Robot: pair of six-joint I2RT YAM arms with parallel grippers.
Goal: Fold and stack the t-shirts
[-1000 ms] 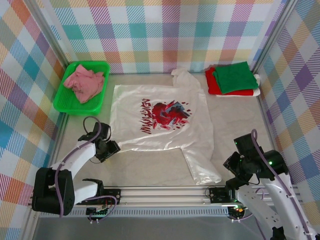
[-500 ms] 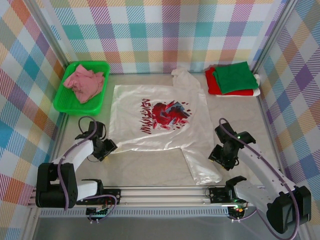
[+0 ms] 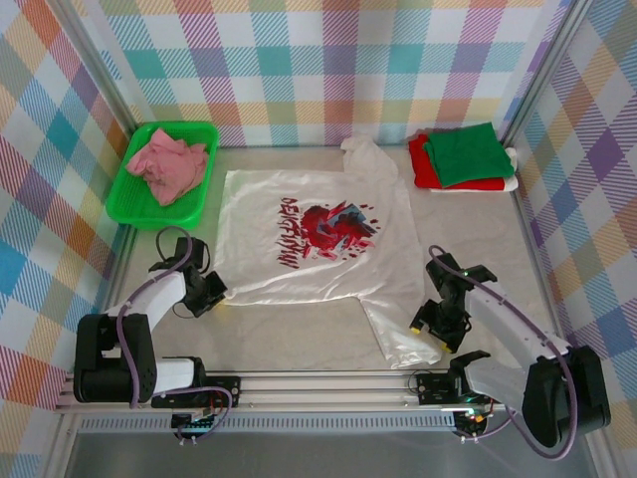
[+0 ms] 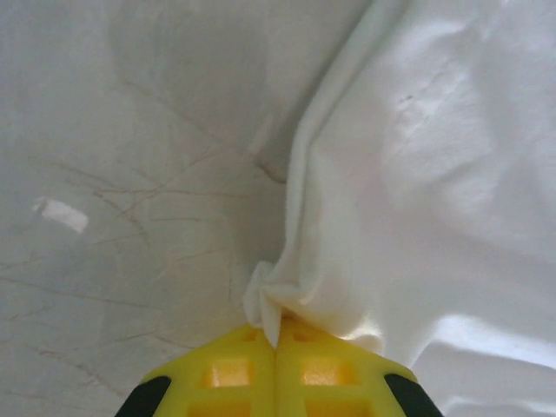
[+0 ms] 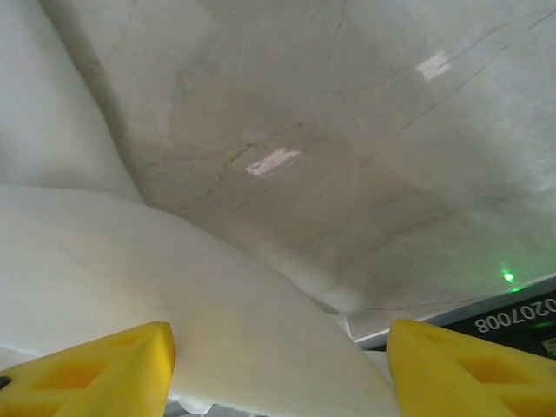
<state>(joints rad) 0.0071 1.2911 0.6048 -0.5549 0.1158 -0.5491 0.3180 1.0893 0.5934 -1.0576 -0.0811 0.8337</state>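
The white t-shirt (image 3: 318, 239) with a red-and-dark chest print lies spread flat mid-table, one sleeve trailing toward the near right. My left gripper (image 3: 213, 296) sits at its near-left corner. In the left wrist view the gripper (image 4: 276, 330) is shut, its yellow fingers pinching a fold of the white cloth (image 4: 434, 174). My right gripper (image 3: 435, 334) hovers low over the trailing sleeve. In the right wrist view it (image 5: 282, 369) is open wide, with the sleeve cloth (image 5: 174, 287) lying between its yellow fingers (image 5: 104, 365). A pink t-shirt (image 3: 167, 162) lies crumpled at the back left.
The pink shirt rests in a green plastic tray (image 3: 197, 206). A folded green t-shirt (image 3: 466, 151) lies on a red one (image 3: 422, 164) at the back right corner. A metal rail (image 3: 318, 383) runs along the near edge. Plaid walls close three sides.
My left gripper has shut on the shirt's near-left corner. My right arm has swung in from the near right to the trailing sleeve, its jaws opening wider.
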